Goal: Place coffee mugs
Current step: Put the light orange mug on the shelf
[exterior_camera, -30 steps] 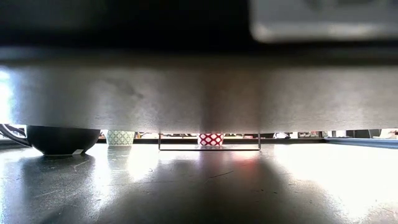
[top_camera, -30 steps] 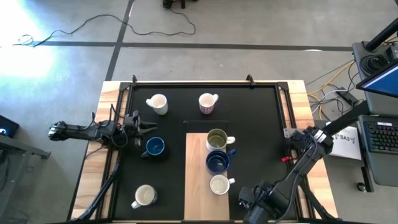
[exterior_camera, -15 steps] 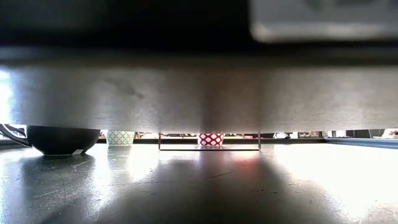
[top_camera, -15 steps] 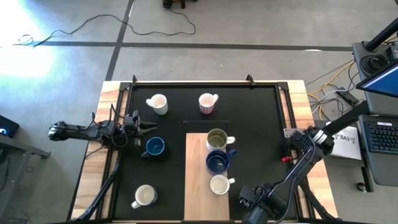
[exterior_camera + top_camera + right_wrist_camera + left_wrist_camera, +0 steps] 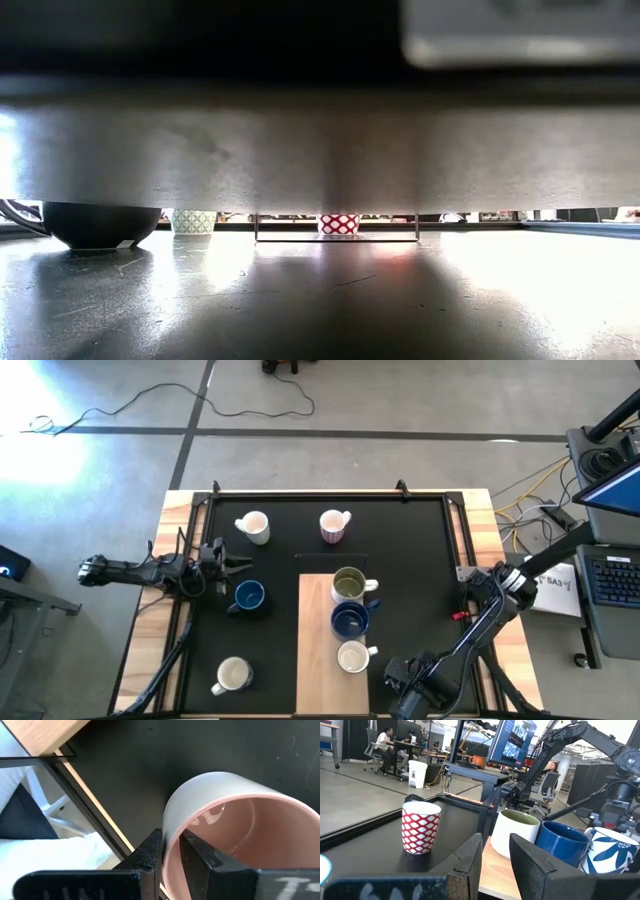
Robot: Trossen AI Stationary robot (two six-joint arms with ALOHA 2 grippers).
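Pinching the rim of a white mug with a pink inside [image 5: 225, 825] (one finger in, one out) near the table's near edge, mouth facing the right gripper [image 5: 172, 851]. Beside the dark blue mug [image 5: 248, 596], left gripper [image 5: 232, 567]: cannot tell.

Three mugs [image 5: 349, 619] crowd board [image 5: 315, 660]; mat [image 5: 415, 570] right of it open.
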